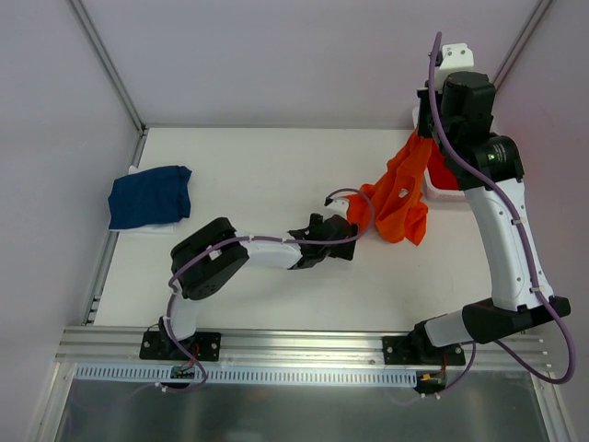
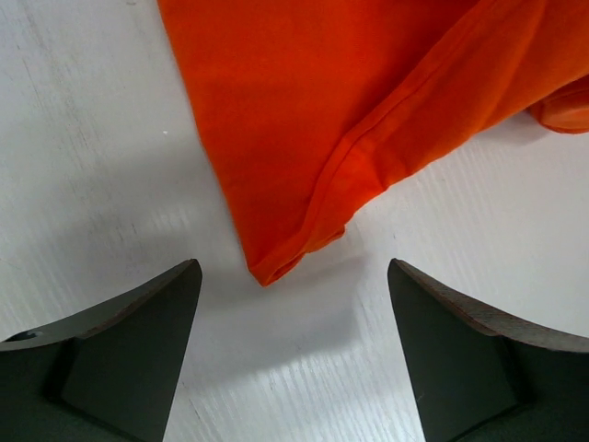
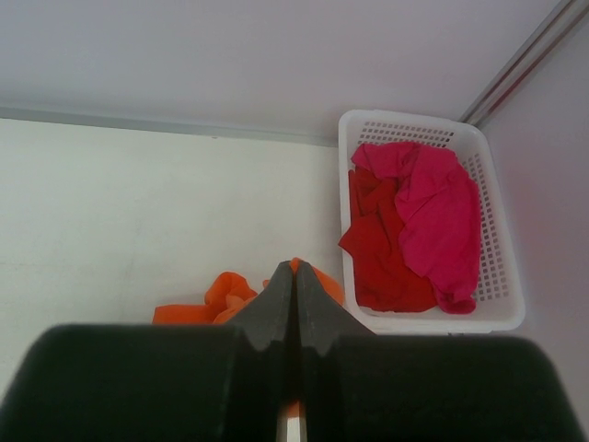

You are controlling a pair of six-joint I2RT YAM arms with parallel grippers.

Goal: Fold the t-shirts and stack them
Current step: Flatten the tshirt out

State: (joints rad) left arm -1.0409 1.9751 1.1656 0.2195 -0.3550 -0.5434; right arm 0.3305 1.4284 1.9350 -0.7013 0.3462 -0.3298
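My right gripper is shut on the top of the bright orange t-shirt, holding it up above the back right of the table while its lower part rests crumpled on the surface. In the right wrist view the closed fingertips pinch orange cloth. My left gripper is open and low over the table, its jaws wide on either side of the shirt's hanging corner without touching it. A folded navy t-shirt lies flat at the far left. Magenta-pink and red cloth lies in a basket.
A white lattice basket stands at the back right corner against the wall, mostly hidden behind my right arm in the top view. Metal frame posts rise at both back corners.
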